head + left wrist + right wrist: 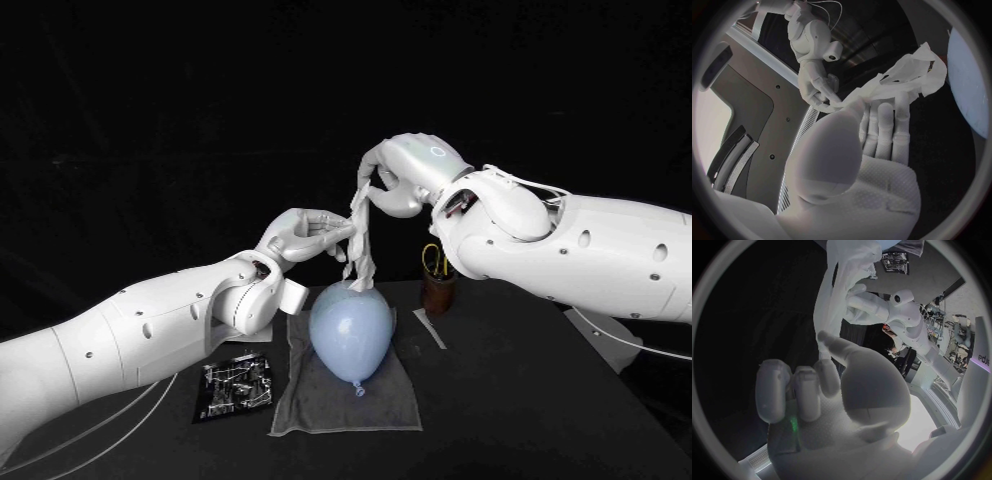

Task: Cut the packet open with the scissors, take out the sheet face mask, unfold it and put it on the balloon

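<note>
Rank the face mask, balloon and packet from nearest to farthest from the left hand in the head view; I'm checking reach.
1. The face mask, pinched by the left hand itself.
2. The balloon, below it at centre.
3. The packet, lower left, nearer the robot.

Head view is dim; the black table point(534, 400) melts into the dark background. In right wrist view glare whitens the right hand point(870, 395); straight edges bend at the rim.
</note>
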Available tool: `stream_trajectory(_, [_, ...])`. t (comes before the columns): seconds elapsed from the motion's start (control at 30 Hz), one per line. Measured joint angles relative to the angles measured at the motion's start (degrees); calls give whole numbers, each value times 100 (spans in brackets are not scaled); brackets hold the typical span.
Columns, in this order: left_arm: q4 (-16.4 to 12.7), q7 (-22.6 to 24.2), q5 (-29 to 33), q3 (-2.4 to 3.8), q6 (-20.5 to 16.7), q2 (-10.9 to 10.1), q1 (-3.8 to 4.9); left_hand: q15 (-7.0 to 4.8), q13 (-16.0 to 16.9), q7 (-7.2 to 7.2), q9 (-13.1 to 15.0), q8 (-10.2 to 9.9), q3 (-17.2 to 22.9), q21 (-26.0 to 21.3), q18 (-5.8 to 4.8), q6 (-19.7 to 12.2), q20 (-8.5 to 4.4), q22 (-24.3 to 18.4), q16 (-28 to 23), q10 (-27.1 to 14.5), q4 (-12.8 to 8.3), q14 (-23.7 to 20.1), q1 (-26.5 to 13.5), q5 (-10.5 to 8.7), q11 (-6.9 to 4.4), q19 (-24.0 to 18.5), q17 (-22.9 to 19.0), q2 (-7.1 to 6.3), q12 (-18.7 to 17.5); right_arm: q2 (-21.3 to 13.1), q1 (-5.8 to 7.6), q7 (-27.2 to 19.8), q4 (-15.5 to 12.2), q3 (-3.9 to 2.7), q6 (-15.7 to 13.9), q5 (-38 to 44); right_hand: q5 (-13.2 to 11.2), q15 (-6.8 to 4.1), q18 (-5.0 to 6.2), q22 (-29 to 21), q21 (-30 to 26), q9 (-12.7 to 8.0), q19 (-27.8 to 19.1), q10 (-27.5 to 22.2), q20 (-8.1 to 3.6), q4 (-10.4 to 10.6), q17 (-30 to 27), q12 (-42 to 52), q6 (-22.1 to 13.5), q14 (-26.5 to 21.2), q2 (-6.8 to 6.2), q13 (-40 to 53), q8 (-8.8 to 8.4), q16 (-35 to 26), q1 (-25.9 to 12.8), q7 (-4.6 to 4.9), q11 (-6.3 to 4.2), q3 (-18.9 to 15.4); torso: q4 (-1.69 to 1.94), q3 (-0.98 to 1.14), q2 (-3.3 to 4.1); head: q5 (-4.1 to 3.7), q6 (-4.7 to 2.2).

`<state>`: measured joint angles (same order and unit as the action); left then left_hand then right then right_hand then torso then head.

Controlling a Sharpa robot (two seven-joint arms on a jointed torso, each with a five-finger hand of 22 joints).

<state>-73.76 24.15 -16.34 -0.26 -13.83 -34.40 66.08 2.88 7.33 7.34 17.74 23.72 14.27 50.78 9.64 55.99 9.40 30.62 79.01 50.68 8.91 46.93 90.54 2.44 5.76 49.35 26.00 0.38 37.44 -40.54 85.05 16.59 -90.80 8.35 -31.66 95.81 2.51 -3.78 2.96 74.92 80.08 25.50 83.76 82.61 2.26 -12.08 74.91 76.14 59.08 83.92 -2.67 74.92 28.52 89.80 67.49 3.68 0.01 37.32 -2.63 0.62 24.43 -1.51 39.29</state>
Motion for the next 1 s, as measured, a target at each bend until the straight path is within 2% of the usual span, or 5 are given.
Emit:
stream_trajectory(0.27, [4,34,30,0,-5,-102,1,-19,0,2,0,36,46,60,-35,-4,-20,53,3,14,-14,21,0,12,-4,-20,0,-1,0,-65,-18,-10,50,14,52,-16,0,0,0,-1,-10,-2,0,0,0,0,4,-10,5,0,0,-1,-7,-4,0,-20,0,0,-3,1,-2,-18,10])
stream_trajectory(0.4, [7,36,45,0,-6,-143,2,-12,-1,2,0,37,95,104,18,-5,-20,72,3,34,-15,29,-1,12,-24,-20,0,-1,0,-115,-32,-35,52,20,54,-34,0,0,0,0,-10,-2,-1,0,1,0,4,-11,5,0,0,1,-18,-5,0,-21,0,0,-3,1,-3,-21,13])
stream_trajectory(0.6, [9,24,61,0,8,-165,5,-13,-1,-6,0,38,127,128,23,-14,-20,105,3,34,-16,69,-1,11,-24,-20,11,-2,0,-157,-54,-81,75,24,52,-64,0,0,0,2,-10,-7,-1,0,1,0,3,-11,4,0,0,2,-28,-19,0,-21,0,0,-2,-1,-2,-22,16])
stream_trajectory(0.7, [16,-4,62,0,34,-173,9,-29,0,-8,0,119,135,175,23,-13,-20,135,42,66,-21,111,-83,12,-14,-20,25,-84,0,-167,-69,-125,98,26,33,-87,0,0,0,2,-10,-7,-8,0,8,0,3,-11,3,0,0,3,-34,-1,0,-22,0,0,-2,-2,-2,-13,18])
stream_trajectory(1.0, [59,-123,58,0,82,-175,38,-52,19,-69,0,154,139,217,20,8,-40,167,71,138,68,173,-122,13,-44,0,38,-123,0,-197,-79,-558,199,28,-26,-324,0,0,0,3,-87,-6,12,0,-12,23,-1,-41,15,0,-24,2,-15,0,-24,-10,0,23,-3,-1,-1,1,41])
